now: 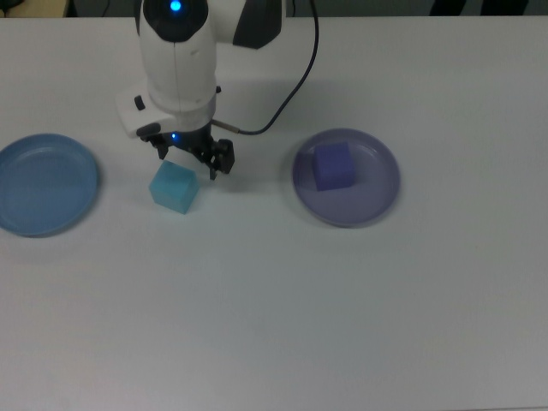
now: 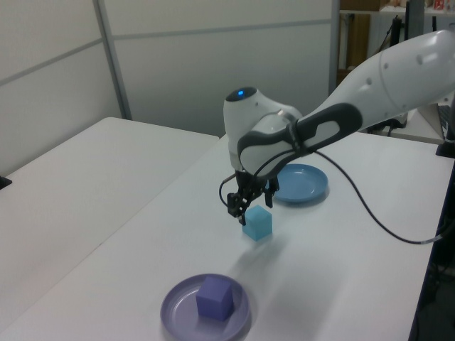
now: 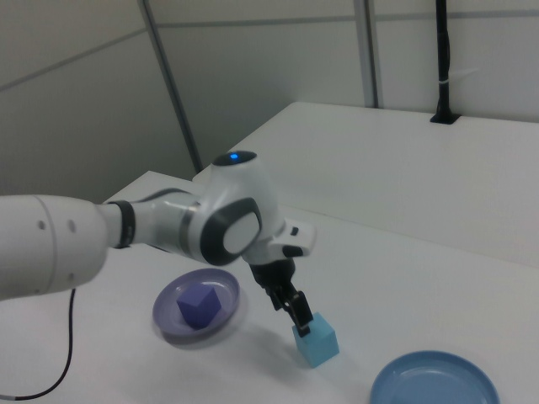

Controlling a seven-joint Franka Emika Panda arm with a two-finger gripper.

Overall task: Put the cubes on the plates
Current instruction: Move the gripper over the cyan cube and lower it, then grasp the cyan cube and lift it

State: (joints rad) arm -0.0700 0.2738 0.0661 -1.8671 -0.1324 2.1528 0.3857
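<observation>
White laminate covers the whole table [image 1: 282,308], a matte, evenly lit surface that fills the top view from edge to edge. In the left view a second white tabletop [image 2: 64,185] adjoins it on the left of the frame, with pale grey wall panels [image 2: 213,64] divided by metal strips behind; a shelf with clutter sits in the upper right corner. The right view shows the same grey panelled walls [image 3: 253,67] across the upper frame and a dark upright post [image 3: 444,59] at the upper right.

At the left edge of the top view lies the sky blue plate [image 1: 43,184], with nothing on it. Right of it, left of centre, the light cyan cube [image 1: 175,186] rests on the bare table. Right of centre sits the lavender plate [image 1: 377,201], and the purple cube [image 1: 332,166] stands on it, toward the plate's upper left part.

The white arm [image 1: 177,60] reaches in from the top of the top view, a blue light on its housing and a black cable [image 1: 295,77] looping off to its right. The gripper [image 1: 190,156] hangs just above the cyan cube's far edge, its dark fingers [image 1: 223,159] spread apart with nothing between them. In the left view the gripper [image 2: 247,202] is poised over the cyan cube [image 2: 257,222], and in the right view one finger [image 3: 297,310] comes down close to the cube's [image 3: 317,339] top.
</observation>
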